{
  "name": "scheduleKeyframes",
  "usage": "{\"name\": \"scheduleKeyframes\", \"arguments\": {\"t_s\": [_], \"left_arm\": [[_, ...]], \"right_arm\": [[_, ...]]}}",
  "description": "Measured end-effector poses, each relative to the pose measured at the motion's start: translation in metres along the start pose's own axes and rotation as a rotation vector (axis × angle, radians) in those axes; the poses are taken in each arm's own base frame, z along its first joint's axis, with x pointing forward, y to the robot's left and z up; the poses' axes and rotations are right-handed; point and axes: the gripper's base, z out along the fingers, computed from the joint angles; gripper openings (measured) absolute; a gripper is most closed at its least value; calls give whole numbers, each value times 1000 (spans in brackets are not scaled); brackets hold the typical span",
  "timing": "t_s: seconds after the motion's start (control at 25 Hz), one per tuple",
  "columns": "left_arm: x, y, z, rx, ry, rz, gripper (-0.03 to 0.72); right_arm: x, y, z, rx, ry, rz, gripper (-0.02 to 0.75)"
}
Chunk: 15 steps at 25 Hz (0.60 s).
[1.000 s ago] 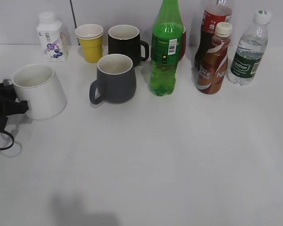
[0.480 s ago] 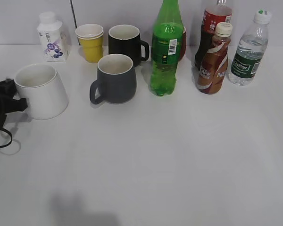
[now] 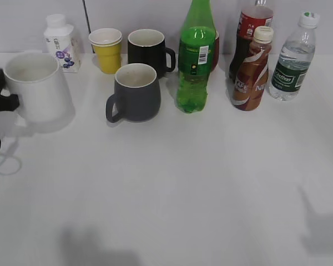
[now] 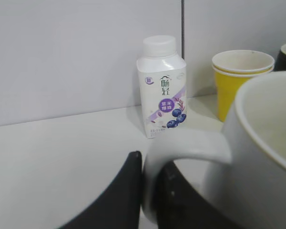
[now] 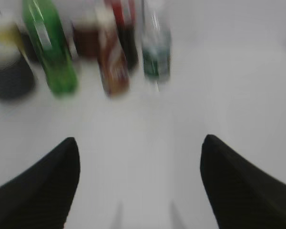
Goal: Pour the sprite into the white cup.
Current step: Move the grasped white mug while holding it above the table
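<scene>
Left hand (image 4: 148,191) pinching white cup (image 3: 38,86) handle — cup upright | right hand (image 5: 140,186) spread

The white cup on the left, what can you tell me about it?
The white cup is a large glossy mug, ceramic by the look, with a thin dark line round its rim and walls widening toward the base. It looks empty inside. It is held upright above the table's left edge, in front of a small milk carton. The robot's left hand pinches its loop handle between two black fingers.
</scene>
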Motion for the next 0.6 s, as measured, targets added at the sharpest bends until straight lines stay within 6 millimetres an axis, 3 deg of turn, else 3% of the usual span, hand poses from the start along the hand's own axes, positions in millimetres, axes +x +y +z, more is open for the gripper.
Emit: {"name": "scheduleKeyframes", "arguments": {"t_s": [0.28, 0.36, 0.48, 0.6], "left_arm": [[-22, -1, -13, 6, 19, 33, 50], [-29, -2, -17, 15, 4, 50, 50], [-39, -2, -22, 22, -14, 68, 50], [-40, -2, -25, 19, 4, 72, 50]], "right_arm": [[-56, -9, 61, 80, -345, -86, 549], [-64, -11, 77, 95, -378, -105, 529], [-60, -6, 103, 33, -345, -53, 514], [-40, 12, 130, -94, -285, 7, 507]]}}
